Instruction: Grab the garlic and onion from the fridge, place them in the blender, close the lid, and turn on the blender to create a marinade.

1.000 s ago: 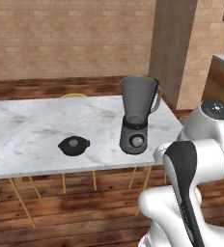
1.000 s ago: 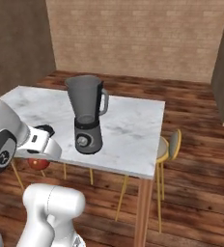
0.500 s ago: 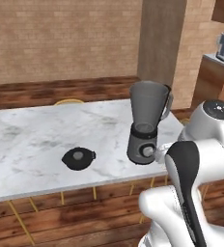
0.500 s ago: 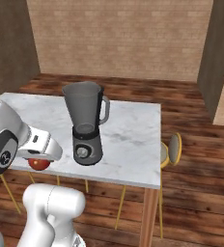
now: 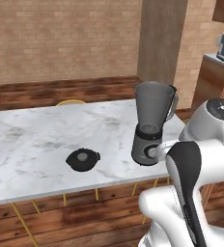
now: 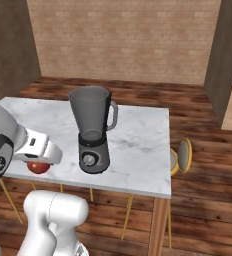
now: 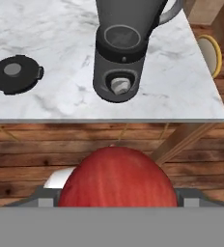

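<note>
One onion (image 7: pixel 118 177) sits clamped in the wide-spread gripper (image 7: pixel 118 193) — short of the blender (image 7: pixel 121 58), lid (image 7: pixel 15 74) off.

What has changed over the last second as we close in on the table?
The base has driven nearer: the smoky grey blender jar on its dark base and the white marble table now loom larger and have shifted across both base views. The pincer keeps holding the round red onion. The flat black lid lies beside the blender as before.
</note>
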